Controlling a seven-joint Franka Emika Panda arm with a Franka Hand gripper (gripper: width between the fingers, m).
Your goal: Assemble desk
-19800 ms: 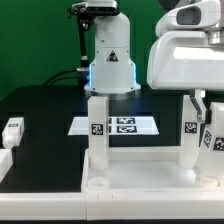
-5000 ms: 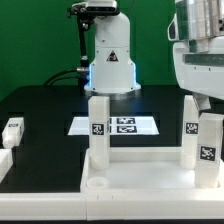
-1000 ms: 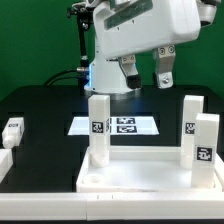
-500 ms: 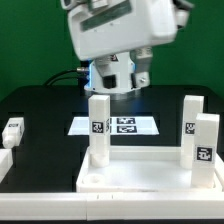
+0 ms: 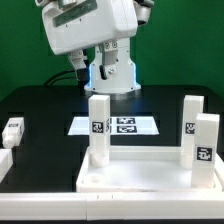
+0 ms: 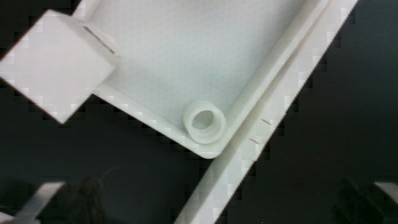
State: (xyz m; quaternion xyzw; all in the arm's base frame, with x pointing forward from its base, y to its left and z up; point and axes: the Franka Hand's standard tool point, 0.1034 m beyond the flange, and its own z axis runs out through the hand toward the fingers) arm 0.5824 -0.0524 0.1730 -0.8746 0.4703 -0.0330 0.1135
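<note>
The white desk top (image 5: 140,182) lies upside down at the front of the black table. Three white tagged legs stand upright in it: one on the exterior view's left (image 5: 98,130) and two on the right (image 5: 190,122) (image 5: 206,148). A loose leg (image 5: 12,130) lies at the far left. My gripper (image 5: 95,58) hangs high above the table behind the left leg, open and empty. The wrist view shows the top's rim (image 6: 267,110), an empty round socket (image 6: 206,120) and a leg's end (image 6: 54,75), with my dark fingers (image 6: 39,200) spread wide.
The marker board (image 5: 125,126) lies flat on the table behind the desk top. The arm's base (image 5: 113,75) stands at the back centre. Another white part (image 5: 4,163) shows at the left edge.
The arm has swung from the exterior view's right toward its left and risen. The two right legs stay standing in the desk top, and the gripper holds nothing.
</note>
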